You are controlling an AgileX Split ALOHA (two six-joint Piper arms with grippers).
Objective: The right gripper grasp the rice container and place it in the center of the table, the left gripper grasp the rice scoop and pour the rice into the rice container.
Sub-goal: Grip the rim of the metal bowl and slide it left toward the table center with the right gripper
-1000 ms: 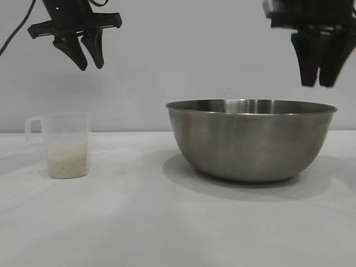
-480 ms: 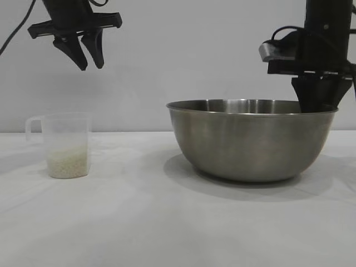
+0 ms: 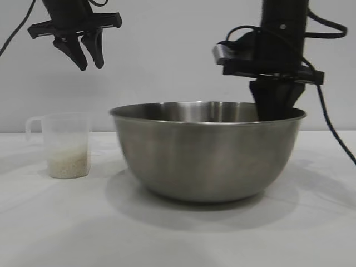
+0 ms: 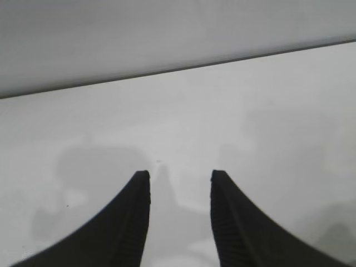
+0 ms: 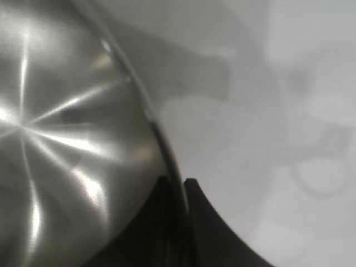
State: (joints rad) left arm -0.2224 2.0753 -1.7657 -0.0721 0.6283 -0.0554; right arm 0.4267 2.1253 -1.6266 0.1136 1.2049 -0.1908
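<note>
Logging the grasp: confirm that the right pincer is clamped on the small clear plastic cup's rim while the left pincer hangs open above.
Wrong object: the right pincer is clamped on the rim of the large brushed-steel bowl, as the right wrist view shows. The left pincer does hang open above.

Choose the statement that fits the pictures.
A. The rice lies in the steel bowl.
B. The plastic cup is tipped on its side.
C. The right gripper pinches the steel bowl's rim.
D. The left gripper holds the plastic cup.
C: the right wrist view shows the right gripper with one finger inside and one outside the rim of the rice container.
</note>
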